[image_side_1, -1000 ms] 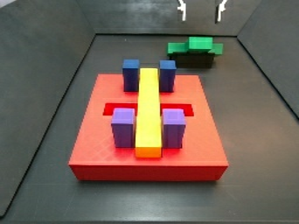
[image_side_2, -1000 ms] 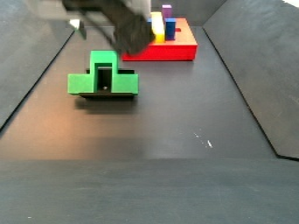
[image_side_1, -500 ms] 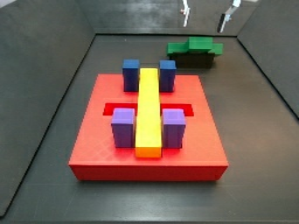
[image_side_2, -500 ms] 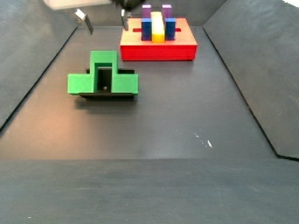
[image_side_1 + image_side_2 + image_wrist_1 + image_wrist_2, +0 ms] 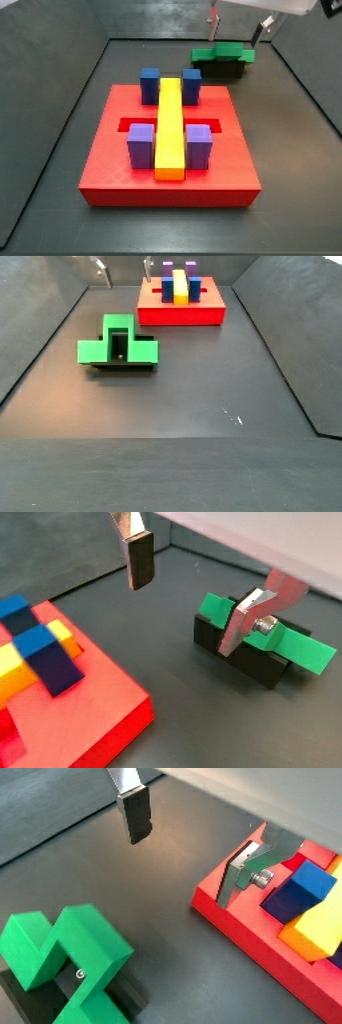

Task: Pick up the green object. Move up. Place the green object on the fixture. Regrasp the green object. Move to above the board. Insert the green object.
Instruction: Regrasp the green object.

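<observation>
The green object (image 5: 221, 52) lies across the top of the dark fixture (image 5: 221, 69) at the far end of the floor, also seen as the green object (image 5: 118, 346) and in both wrist views (image 5: 305, 653) (image 5: 60, 948). My gripper (image 5: 239, 24) hangs open well above it, tilted, with nothing between its fingers (image 5: 138, 567). In a wrist view the gripper (image 5: 182, 865) spans bare floor between the green object and the red board (image 5: 247, 958). The board (image 5: 127, 165) lies nearer in a side view.
The board carries two blue blocks (image 5: 150, 82), two purple blocks (image 5: 142, 145) and a long yellow bar (image 5: 171, 125). Dark sloped walls (image 5: 60, 90) enclose the floor on both sides.
The gripper has turned, moving sideways above the fixture. The green object stays on the fixture.
</observation>
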### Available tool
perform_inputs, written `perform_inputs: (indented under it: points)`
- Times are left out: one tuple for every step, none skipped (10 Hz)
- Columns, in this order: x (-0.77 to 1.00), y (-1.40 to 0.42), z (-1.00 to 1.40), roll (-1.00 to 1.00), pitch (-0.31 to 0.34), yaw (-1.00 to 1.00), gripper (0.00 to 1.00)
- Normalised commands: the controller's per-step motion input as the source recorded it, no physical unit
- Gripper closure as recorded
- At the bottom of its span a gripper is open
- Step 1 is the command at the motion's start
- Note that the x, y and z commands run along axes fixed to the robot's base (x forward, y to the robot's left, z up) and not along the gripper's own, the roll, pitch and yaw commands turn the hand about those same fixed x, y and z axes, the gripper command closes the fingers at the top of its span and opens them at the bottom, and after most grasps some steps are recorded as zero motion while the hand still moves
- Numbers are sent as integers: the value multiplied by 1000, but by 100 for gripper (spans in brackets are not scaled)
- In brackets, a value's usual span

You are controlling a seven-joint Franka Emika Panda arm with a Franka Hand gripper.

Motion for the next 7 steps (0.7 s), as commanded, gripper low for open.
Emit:
perform_inputs:
  points:
    - [51, -566, 0, 774, 0, -60, 0]
    - [126, -349, 0, 240, 0, -137, 0]
    - [83, -249, -6, 31, 0, 109, 0]
    - [-23, -191, -26, 329, 0, 0, 0]
    - [-103, -140, 0, 417, -189, 151, 0]
    - [89, 0, 234, 380, -20, 446, 0]
    - [183, 80, 331, 643, 0, 509, 0]
